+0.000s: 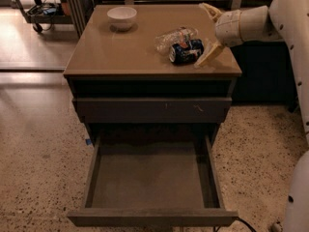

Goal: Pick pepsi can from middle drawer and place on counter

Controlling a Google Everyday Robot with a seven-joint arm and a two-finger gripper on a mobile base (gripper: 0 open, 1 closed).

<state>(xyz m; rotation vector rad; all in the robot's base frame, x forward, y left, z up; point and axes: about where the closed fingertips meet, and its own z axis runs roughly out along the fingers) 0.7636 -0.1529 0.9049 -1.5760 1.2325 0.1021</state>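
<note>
The pepsi can (185,51) lies on its side on the counter (120,52), near the right front edge, touching a clear plastic bottle behind it. My gripper (201,35) is open just to the right of the can. Its lower finger (208,55) is beside the can's right end and its upper finger (209,10) is raised behind it. It holds nothing. The middle drawer (149,178) is pulled fully out below and is empty.
A clear plastic bottle (173,36) lies on the counter behind the can. A white bowl (121,17) stands at the back left of the counter. The top drawer front (152,110) is shut. A cart (43,11) stands at the far left on the speckled floor.
</note>
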